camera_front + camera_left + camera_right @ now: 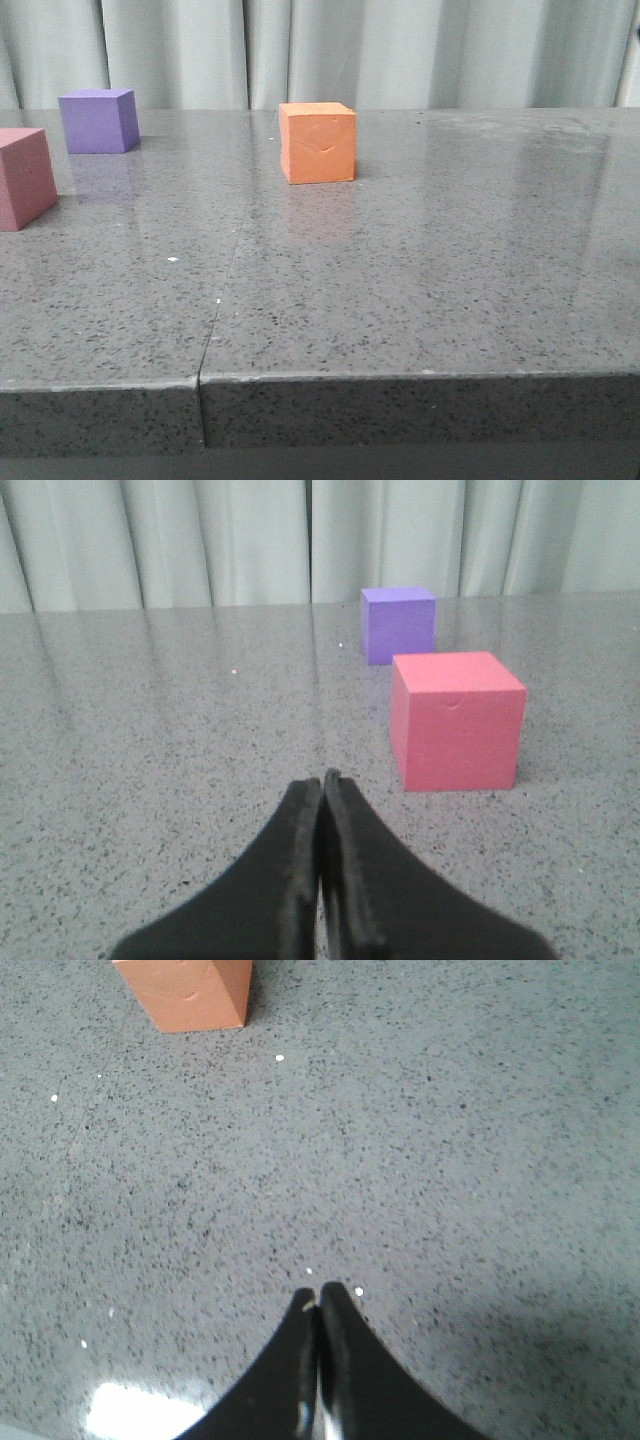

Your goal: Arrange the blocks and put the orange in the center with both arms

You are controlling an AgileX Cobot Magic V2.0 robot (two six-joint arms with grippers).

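Observation:
The orange cube (318, 142) stands near the middle of the grey table. It also shows in the right wrist view (188, 993), far ahead of my right gripper (319, 1296), which is shut and empty. The purple cube (98, 120) stands at the far left. The pink-red cube (22, 178) sits at the left edge, nearer. In the left wrist view my left gripper (321, 780) is shut and empty, a short way from the pink-red cube (455, 720), with the purple cube (398, 624) behind it. Neither gripper shows in the front view.
The speckled grey table (420, 270) has a seam (222, 300) running front to back left of centre. Pale curtains (400, 50) hang behind the table. The table's front edge (400, 378) is close to the camera.

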